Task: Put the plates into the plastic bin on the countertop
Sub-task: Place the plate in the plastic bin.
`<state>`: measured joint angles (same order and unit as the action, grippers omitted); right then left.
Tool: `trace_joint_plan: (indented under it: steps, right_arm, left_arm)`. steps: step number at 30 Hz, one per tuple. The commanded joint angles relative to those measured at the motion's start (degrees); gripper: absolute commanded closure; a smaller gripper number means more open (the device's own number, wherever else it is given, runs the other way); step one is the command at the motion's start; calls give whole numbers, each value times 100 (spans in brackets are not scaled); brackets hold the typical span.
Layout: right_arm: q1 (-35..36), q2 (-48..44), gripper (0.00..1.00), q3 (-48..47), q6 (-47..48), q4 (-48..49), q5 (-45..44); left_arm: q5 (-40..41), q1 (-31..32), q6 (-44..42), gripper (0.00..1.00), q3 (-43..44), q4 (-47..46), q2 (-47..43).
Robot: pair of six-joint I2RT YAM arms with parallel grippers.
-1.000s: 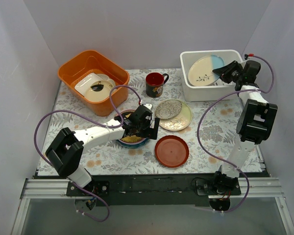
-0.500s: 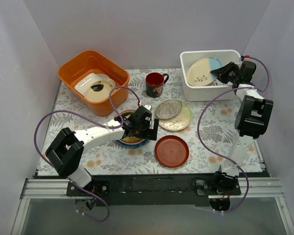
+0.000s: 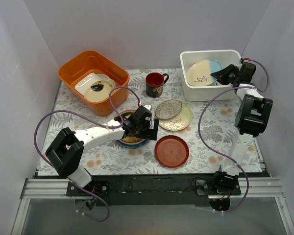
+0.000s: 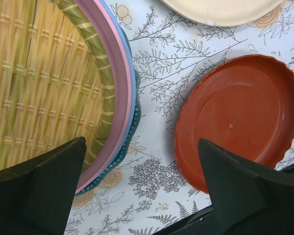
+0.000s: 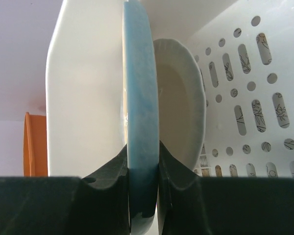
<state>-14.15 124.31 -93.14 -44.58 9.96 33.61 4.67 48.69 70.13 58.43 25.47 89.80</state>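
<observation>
Blue-edged plate (image 3: pixel 203 72) tight between pads of right gripper (image 5: pixel 143 156), now deeper in plastic bin (image 3: pixel 206 53); left gripper (image 4: pixel 141 147) wide apart as before.

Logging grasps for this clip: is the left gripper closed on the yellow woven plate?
No, the left gripper stands wide open above the yellow woven plate, neither finger gripping it.

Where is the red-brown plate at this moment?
Top view: the red-brown plate lies flat on the countertop, front centre, just right of the plate stack and in front of the cream plate.
</observation>
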Motion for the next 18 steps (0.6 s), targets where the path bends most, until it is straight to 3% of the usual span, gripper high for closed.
trace_joint_plan:
  steps: [1, 13, 18]
  right_arm:
    - [62, 146, 76, -318, 379, -387, 94]
    - [-53, 137, 50, -169, 731, -960, -258]
    - [-70, 58, 32, -152, 898, -1302, -468]
  left_arm:
    - [-36, -26, 10, 2, -16, 1, -112]
    - [-45, -17, 18, 2, -87, -16, -147]
    - [-54, -26, 36, 2, -130, -7, -182]
